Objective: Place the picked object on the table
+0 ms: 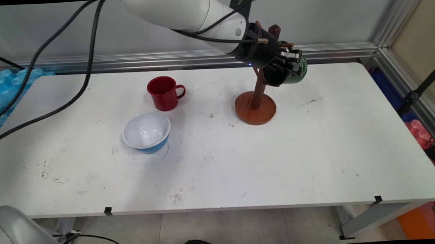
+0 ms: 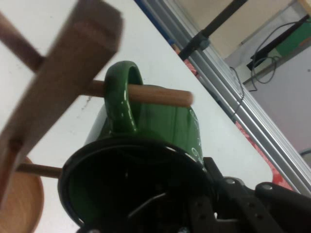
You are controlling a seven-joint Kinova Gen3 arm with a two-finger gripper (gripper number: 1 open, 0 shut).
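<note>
My gripper (image 1: 290, 62) reaches from the upper left to the top of a wooden mug tree (image 1: 255, 107) at the table's back middle. It is shut on the wall of a green mug (image 1: 299, 73), which hangs tipped on its side to the right of the post. In the hand view the green mug (image 2: 165, 124) has its handle threaded over a wooden peg (image 2: 163, 95) that sticks out of the post (image 2: 58, 82). One black finger (image 2: 216, 189) lies outside the rim at the lower right; the other is hidden at the mug's dark mouth.
A red mug (image 1: 163, 92) stands upright left of the tree, handle to the right. In front of it a white bowl with a blue outside (image 1: 146, 131) sits upright. Blue foam (image 1: 8, 81) lies beyond the table's left end, and an aluminium rail (image 1: 339, 50) runs along the back.
</note>
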